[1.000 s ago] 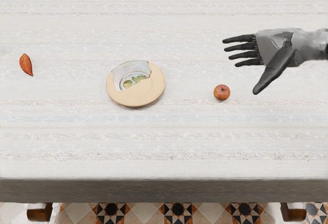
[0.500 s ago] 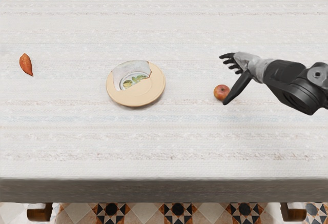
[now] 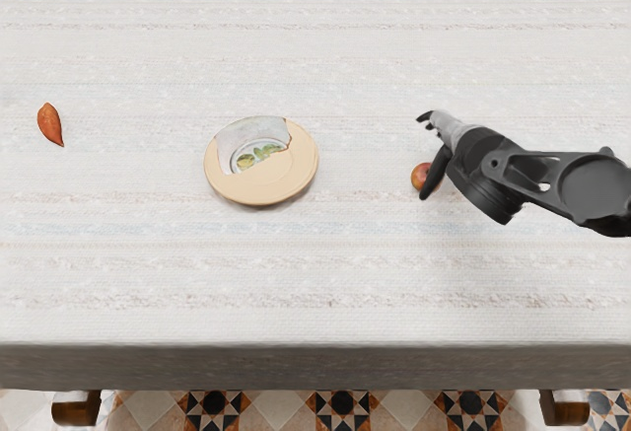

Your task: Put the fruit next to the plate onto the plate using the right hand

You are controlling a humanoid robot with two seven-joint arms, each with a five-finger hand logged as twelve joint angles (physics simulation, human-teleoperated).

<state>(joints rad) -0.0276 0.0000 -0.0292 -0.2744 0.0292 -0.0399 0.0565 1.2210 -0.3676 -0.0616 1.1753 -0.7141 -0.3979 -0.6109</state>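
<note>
I see the small round red apple point(image 3: 419, 176) just left of my right hand point(image 3: 444, 141), below its spread fingers, thumb hanging beside it, nothing gripped. The forearm lies low, pointing left.

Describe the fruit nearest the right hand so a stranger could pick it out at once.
On the long white table, look right of the tan plate in the middle, toward the right hand. The apple sits at its thumb: small, round and red, unlike the pointed orange fruit far off at the left end.
</note>
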